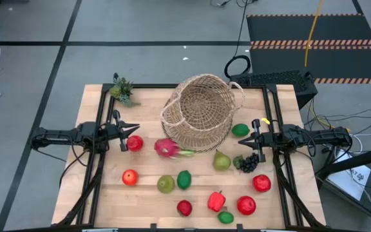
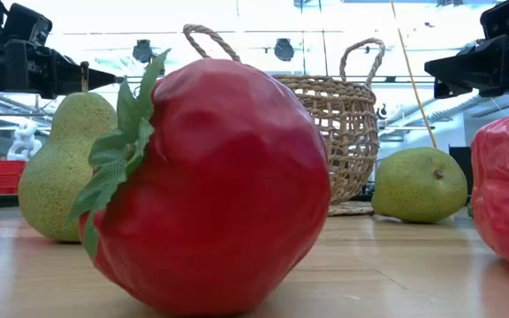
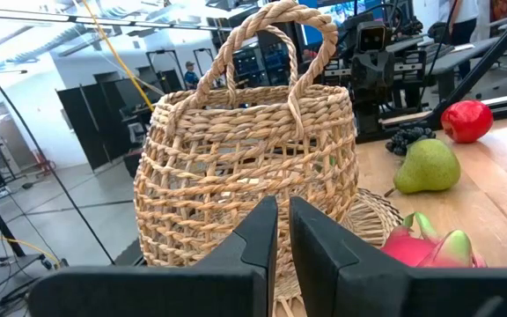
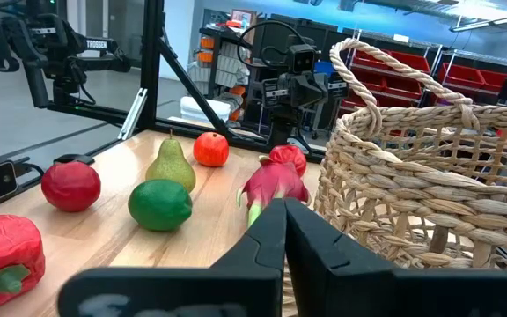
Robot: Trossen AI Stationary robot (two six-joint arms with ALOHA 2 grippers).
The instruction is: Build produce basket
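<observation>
The tan woven basket (image 1: 201,113) stands on the far middle of the table, its two loop handles (image 3: 275,35) up. The produce lies loose on the wood around it: a pink dragonfruit (image 1: 167,148), two pears (image 1: 221,160), dark grapes (image 1: 248,162), limes (image 1: 184,180), a red pepper (image 1: 216,201), and red apples and tomatoes (image 1: 129,177). My left gripper (image 1: 131,129) hangs level at the left, shut and empty, just above a red apple (image 1: 134,143). My right gripper (image 1: 255,137) hangs level at the right, shut and empty, between a lime (image 1: 240,129) and the grapes.
A small green spiky plant (image 1: 122,90) sits at the far left corner. Dark frame rails (image 1: 98,167) run along both sides of the table. A flat woven disc (image 3: 377,220) lies at the basket's foot. Bare wood shows left of the tomato and along the far edge.
</observation>
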